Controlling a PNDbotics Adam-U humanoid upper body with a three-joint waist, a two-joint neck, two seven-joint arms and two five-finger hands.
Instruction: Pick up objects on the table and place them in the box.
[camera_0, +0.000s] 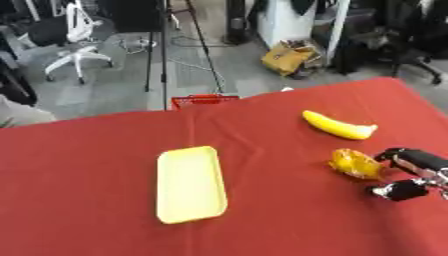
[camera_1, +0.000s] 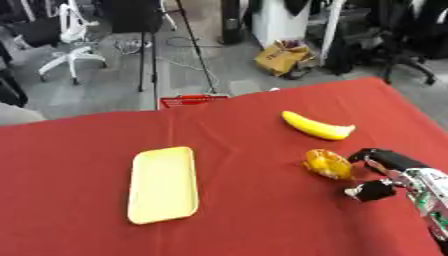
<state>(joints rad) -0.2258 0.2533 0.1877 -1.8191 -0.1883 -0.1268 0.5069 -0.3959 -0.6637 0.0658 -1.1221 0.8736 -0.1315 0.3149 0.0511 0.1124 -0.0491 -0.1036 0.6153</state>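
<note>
Right hand (camera_1: 378, 175): fingers spread open, flanking orange packet (camera_1: 327, 163), not gripping.
Risk: packet may skid toward banana (camera_1: 317, 126).
Tray (camera_1: 163, 184): well apart.

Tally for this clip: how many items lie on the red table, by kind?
Banana: 1
Small orange-yellow object, beside the right hand: 1
Pale yellow tray: 1
Total: 3
</note>
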